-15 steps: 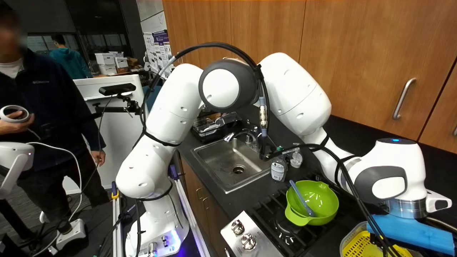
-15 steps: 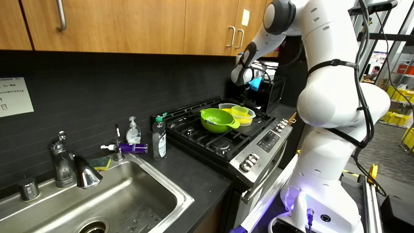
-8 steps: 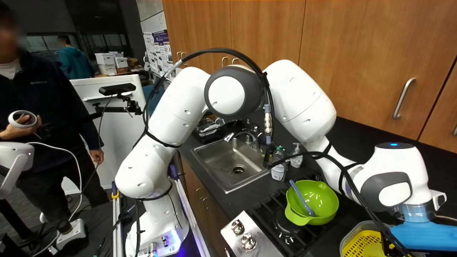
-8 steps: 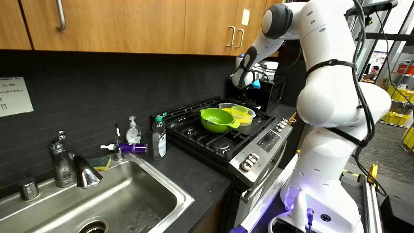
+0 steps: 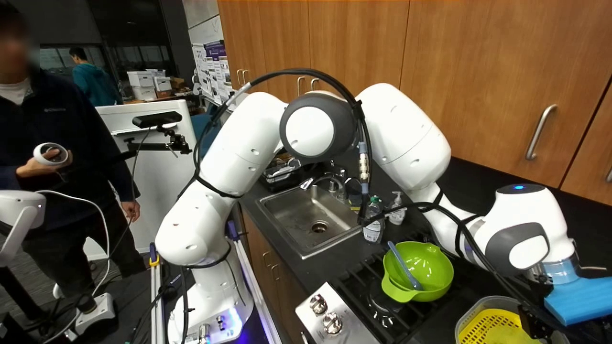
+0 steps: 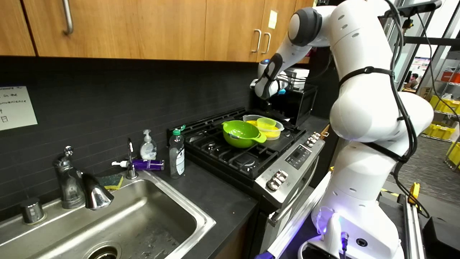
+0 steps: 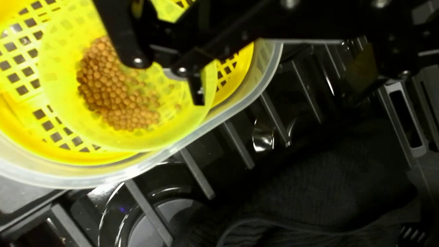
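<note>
My gripper [image 7: 279,87] is open, its black fingers wide apart at the top of the wrist view, with nothing between them. One finger [image 7: 197,91] overlaps the rim of a translucent yellow-green cup [image 7: 147,140]; I cannot tell whether it touches. The other finger is dark, over the stove grate. The cup holds many small round brown balls [image 7: 106,85]. It sits in a yellow perforated basket [image 7: 20,77] inside a clear container [image 7: 85,180]. In both exterior views the container [image 5: 461,325] [image 6: 276,135] is below and beside the hand.
A green bowl [image 5: 432,267] with a blue-handled utensil [image 5: 404,267] stands on the stove beside the container. A dark ribbed item [image 7: 319,181] lies on the grate. A soap bottle [image 6: 176,154], a sink [image 6: 143,216] and a microwave [image 6: 305,104] are nearby. Wooden cabinets hang above.
The arm's elbow has lowered a little and the hand has turned and shifted to the container's far side. The blue part on the wrist has swung round. The bowl and container have not moved.
</note>
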{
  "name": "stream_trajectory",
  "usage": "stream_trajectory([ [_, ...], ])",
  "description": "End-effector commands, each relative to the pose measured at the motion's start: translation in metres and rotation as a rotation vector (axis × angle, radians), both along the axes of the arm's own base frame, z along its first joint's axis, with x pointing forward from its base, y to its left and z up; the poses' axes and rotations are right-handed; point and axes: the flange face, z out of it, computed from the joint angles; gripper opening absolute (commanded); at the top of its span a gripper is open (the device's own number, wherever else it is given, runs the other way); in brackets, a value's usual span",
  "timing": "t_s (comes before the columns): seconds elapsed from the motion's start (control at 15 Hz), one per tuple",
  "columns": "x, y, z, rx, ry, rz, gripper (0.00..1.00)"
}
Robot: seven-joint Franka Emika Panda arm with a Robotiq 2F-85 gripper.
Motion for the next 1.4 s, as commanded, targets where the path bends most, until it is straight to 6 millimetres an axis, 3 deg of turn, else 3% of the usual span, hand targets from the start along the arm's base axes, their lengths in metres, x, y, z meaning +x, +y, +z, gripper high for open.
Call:
stream_trajectory([
  [0.0,0.011,0.017,0.000,-0.015,0.039,0.082,1.00],
  [0.4,0.014,0.038,-0.013,0.030,0.115,0.065,1.00],
  [1.33,0.012,0.037,-0.041,0.079,0.194,0.040,1.00],
])
